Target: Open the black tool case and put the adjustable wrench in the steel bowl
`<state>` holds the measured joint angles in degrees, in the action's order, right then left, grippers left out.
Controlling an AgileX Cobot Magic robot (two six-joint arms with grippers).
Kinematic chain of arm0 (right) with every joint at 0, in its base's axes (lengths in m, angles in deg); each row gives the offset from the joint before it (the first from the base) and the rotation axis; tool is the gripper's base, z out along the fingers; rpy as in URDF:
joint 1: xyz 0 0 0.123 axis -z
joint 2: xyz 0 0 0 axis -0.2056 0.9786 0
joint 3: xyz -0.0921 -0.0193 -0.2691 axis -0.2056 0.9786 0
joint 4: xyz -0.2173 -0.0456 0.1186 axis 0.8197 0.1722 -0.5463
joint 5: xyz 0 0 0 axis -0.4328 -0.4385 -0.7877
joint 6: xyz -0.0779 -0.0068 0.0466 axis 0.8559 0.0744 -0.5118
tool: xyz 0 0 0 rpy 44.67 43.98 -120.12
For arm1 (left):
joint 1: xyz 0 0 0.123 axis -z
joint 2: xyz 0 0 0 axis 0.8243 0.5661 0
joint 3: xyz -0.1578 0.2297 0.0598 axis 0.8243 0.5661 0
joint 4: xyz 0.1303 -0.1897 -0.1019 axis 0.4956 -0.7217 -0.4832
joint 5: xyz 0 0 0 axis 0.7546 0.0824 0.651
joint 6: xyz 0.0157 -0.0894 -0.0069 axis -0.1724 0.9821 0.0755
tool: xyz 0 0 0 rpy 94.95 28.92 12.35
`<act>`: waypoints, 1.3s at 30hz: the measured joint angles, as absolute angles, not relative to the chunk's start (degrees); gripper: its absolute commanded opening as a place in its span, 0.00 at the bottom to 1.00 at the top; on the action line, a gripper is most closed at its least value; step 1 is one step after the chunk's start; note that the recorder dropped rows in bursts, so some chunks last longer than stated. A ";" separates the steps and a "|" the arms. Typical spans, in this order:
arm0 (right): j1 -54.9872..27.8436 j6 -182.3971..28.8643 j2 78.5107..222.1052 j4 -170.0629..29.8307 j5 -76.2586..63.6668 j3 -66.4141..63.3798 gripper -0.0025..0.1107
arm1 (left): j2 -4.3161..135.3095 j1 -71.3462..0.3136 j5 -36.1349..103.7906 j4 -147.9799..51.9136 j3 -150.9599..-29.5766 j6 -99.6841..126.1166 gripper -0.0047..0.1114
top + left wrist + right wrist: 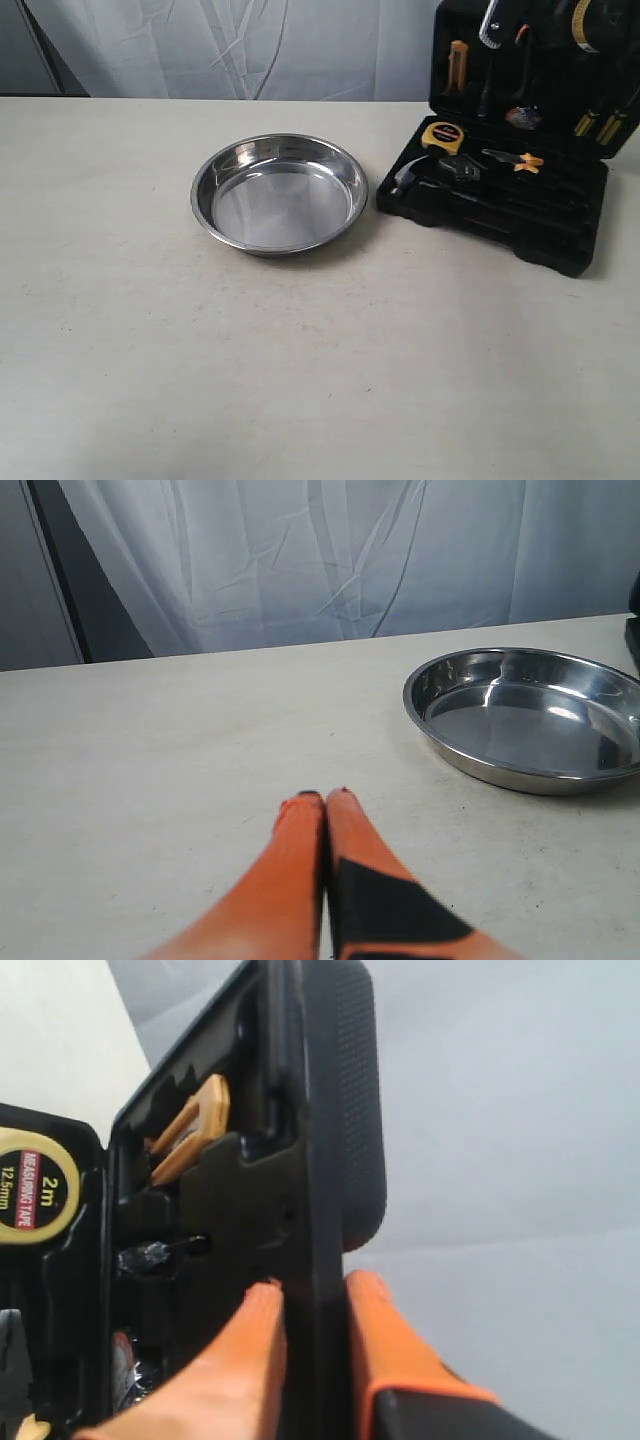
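1. Steel gleams at the centre of the exterior frame, where the steel bowl point(280, 195) sits upright on the pale table point(150, 350).
2. At the right edge of that frame the black tool case point(500, 205) stands open, just right of the bowl. Its base lies flat on the table and its lid is raised in the upper right corner.
3. What looks like the adjustable wrench point(462, 168) lies in the upper left part of the case's base. It is just below the yellow tape measure point(442, 137), between the silver hammer head point(405, 180) on the left and the orange-handled pliers point(515, 160) on the right.
4. The right gripper point(313, 1285) is clenched on the raised lid, with one orange finger on the moulded inner side, the other on the outer side, and the lid wall between them.
5. The left gripper point(322, 798) is clenched on nothing, its orange fingertips touching, over bare table and apart from the bowl.
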<state>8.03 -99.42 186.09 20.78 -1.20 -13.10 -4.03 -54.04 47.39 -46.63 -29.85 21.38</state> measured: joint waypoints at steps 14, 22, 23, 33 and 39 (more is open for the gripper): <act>4.83 -105.77 184.61 24.44 7.29 -14.88 0.02 | -4.03 -54.04 47.39 -46.63 -29.85 21.38 0.04; 6.53 -107.38 190.19 24.67 9.85 -18.65 0.02 | -4.03 -54.04 47.39 -46.63 -29.85 21.38 0.04; 6.64 -107.25 191.13 24.41 9.70 -19.47 0.02 | -4.03 -54.04 47.39 -46.63 -29.85 21.38 0.04; 7.64 -107.74 198.92 20.95 1.83 -24.34 0.09 | -4.03 -54.04 47.39 -46.63 -29.85 21.38 0.04; 6.11 -108.95 201.58 20.91 -2.61 -22.42 0.47 | -4.03 -54.04 47.39 -46.63 -29.85 21.38 0.04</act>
